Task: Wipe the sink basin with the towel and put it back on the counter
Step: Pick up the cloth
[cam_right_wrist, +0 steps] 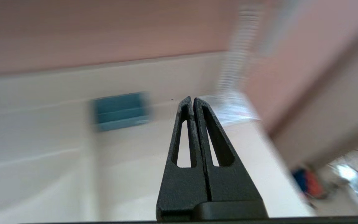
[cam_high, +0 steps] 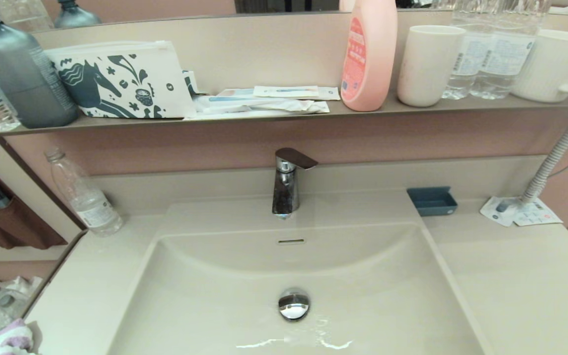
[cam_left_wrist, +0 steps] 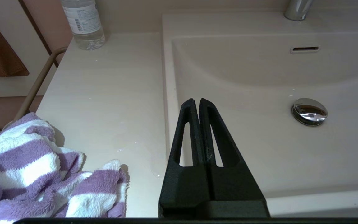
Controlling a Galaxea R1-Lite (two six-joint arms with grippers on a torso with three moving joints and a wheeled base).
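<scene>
The towel (cam_left_wrist: 39,174) lies bunched on the counter (cam_left_wrist: 110,93) at its near left corner, probably light, soft and floppy; pinch a raised fold. The left gripper (cam_left_wrist: 196,102) hovers pressed together, empty, over the sink basin's (cam_left_wrist: 259,149) left edge; the right gripper (cam_right_wrist: 192,101), likewise closed and empty, over the right counter.

The left gripper (cam_left_wrist: 196,101) has its fingers (cam_left_wrist: 211,133) pressed flat together — nothing between them. The right gripper (cam_right_wrist: 190,99) matches — fingers (cam_right_wrist: 210,137) touching from base to tip, empty.

Soft even light, blurred right-wrist view.
</scene>
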